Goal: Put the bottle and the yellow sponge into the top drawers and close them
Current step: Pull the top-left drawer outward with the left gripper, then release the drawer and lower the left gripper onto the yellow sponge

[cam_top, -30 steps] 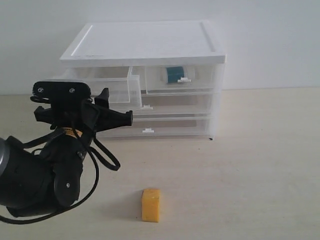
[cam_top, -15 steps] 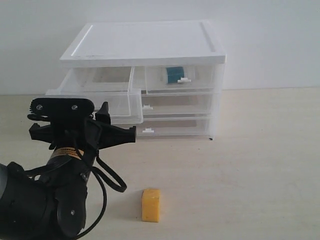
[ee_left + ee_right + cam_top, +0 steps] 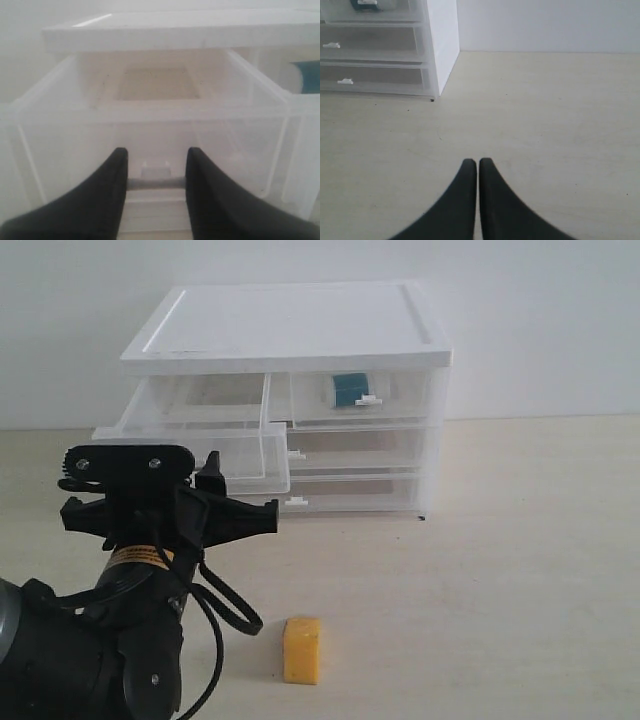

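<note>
The yellow sponge (image 3: 301,649) lies on the table in front of the cabinet. The bottle (image 3: 349,390) (image 3: 307,76) sits inside the top right drawer (image 3: 400,395), which is pushed in. The top left drawer (image 3: 190,435) (image 3: 150,112) stands pulled far out and looks empty. My left gripper (image 3: 213,472) (image 3: 156,167) is at that drawer's front, its fingers (image 3: 112,180) on either side of the small white tab handle (image 3: 156,171). My right gripper (image 3: 477,162) is shut with nothing in it, well above bare table to the right of the cabinet; the exterior view does not show it.
The white-topped cabinet (image 3: 290,325) (image 3: 442,40) stands at the back against the wall. Its two full-width lower drawers (image 3: 350,450) are closed. My bulky left arm (image 3: 100,640) fills the near left corner, close beside the sponge.
My left gripper has drawn back toward the near side and lower, and the top left drawer has slid further out with it. Sponge, bottle and right drawer have not moved.
</note>
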